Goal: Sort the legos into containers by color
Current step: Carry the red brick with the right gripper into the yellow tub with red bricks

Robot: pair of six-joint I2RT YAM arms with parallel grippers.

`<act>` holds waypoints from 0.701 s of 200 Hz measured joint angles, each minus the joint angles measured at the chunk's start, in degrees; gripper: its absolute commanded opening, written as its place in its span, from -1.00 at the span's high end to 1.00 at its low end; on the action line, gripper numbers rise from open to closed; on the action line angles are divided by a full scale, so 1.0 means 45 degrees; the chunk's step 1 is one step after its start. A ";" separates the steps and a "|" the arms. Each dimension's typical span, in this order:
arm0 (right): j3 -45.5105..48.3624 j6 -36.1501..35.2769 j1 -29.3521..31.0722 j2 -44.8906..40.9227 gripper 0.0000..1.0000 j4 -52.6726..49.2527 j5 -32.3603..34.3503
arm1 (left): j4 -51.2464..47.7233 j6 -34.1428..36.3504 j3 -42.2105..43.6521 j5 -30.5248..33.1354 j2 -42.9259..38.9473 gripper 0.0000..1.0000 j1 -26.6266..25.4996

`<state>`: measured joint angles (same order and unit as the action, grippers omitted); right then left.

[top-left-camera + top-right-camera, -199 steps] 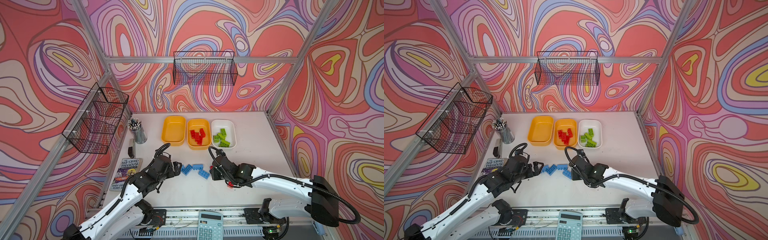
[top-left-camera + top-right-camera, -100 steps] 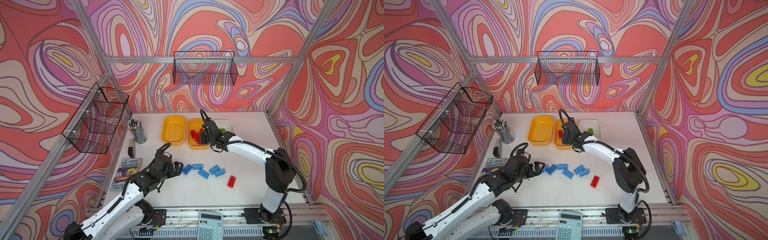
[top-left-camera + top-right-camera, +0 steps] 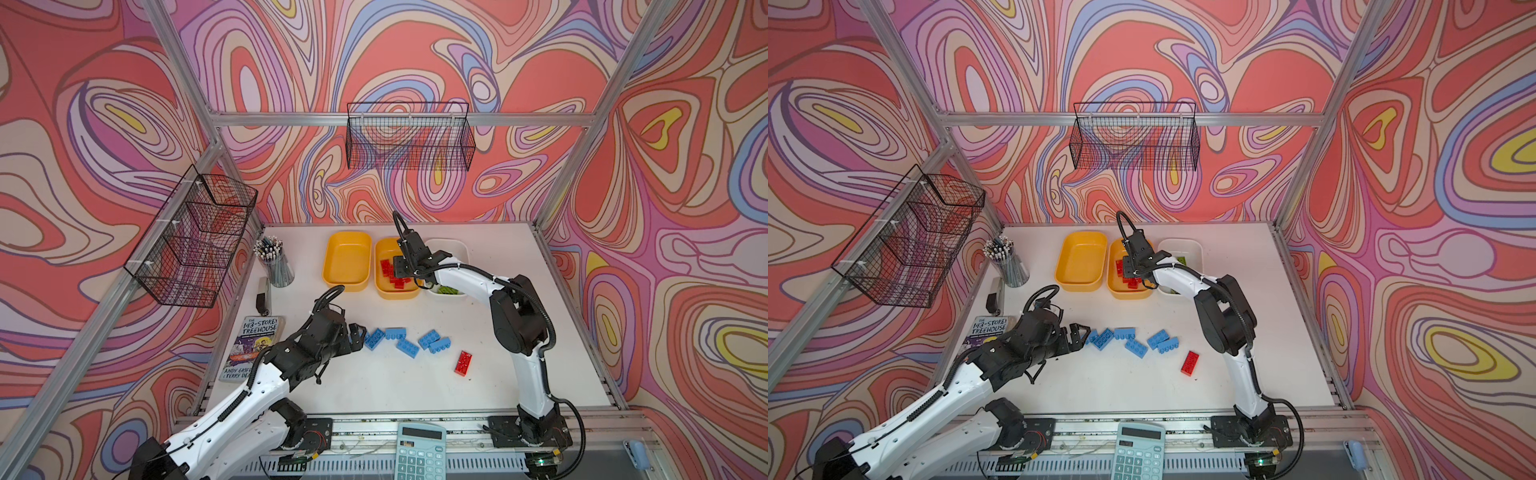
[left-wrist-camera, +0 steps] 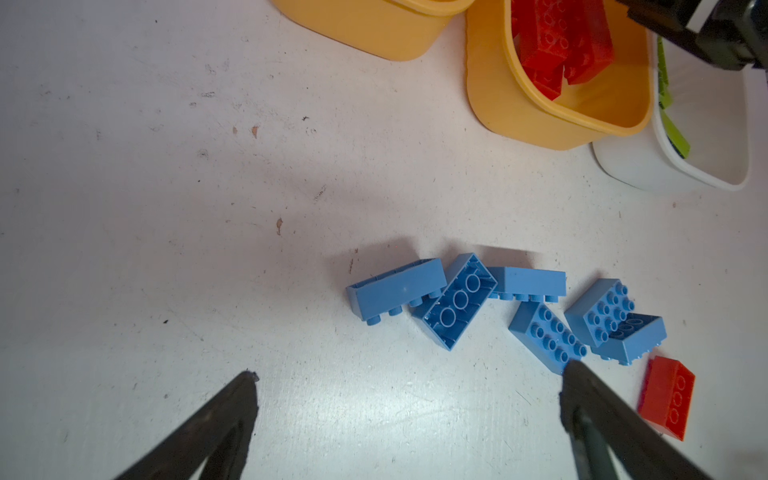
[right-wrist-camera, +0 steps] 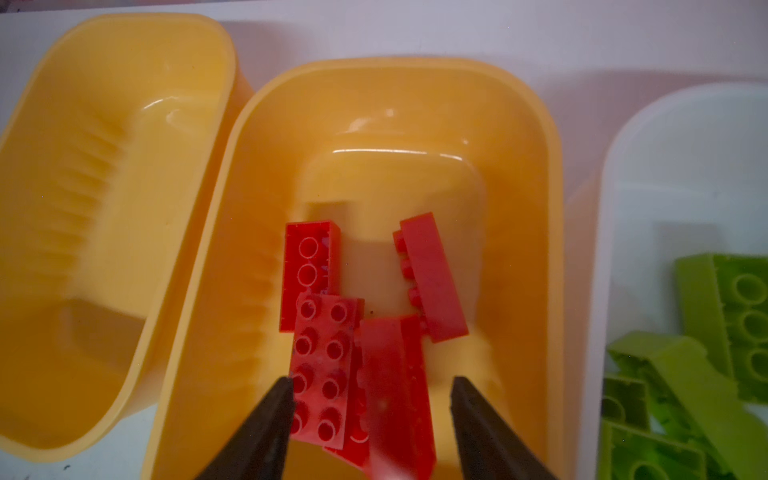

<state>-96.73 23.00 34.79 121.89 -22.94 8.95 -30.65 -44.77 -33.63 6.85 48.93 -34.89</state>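
Right wrist view: right gripper (image 5: 370, 380), jaws parted and gripping nothing, above red legos (image 5: 324, 353) lying in middle yellow-orange tray (image 5: 540, 249). Left gripper (image 4: 410, 370) spread wide, empty, beside light blue legos (image 4: 457, 299) on the table (image 4: 166, 208); lone red lego (image 4: 667, 397) nearby.

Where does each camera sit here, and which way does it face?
Top views: high at the front, looking down over the table; left arm, right arm, left hand and right hand show.
Left wrist: on the left arm, facing the blue legos; its fingers show.
Right wrist: over the middle tray, facing down at red legos; its fingers show.
Shared: both wrist views show the middle tray.
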 measured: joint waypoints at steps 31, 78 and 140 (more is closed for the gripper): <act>0.1613 0.0039 0.0039 -0.1622 -0.49 0.0058 0.0097 | 0.0010 0.0005 -0.0097 -0.0015 0.0301 -1.00 0.0000; 0.6581 0.1035 0.0049 -0.6683 -0.45 0.0034 0.0534 | 0.0466 0.0316 -0.0437 -0.0510 0.1161 -1.00 -0.0189; 1.1837 0.3327 0.0296 -1.1152 -0.45 -0.1821 0.1248 | 0.1787 0.0913 -0.1433 -0.0826 0.2594 -1.00 -0.1739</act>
<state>-43.46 37.98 36.12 71.70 -31.14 14.57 -22.61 -40.66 -40.07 3.14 60.60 -42.72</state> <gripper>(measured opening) 0.726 0.998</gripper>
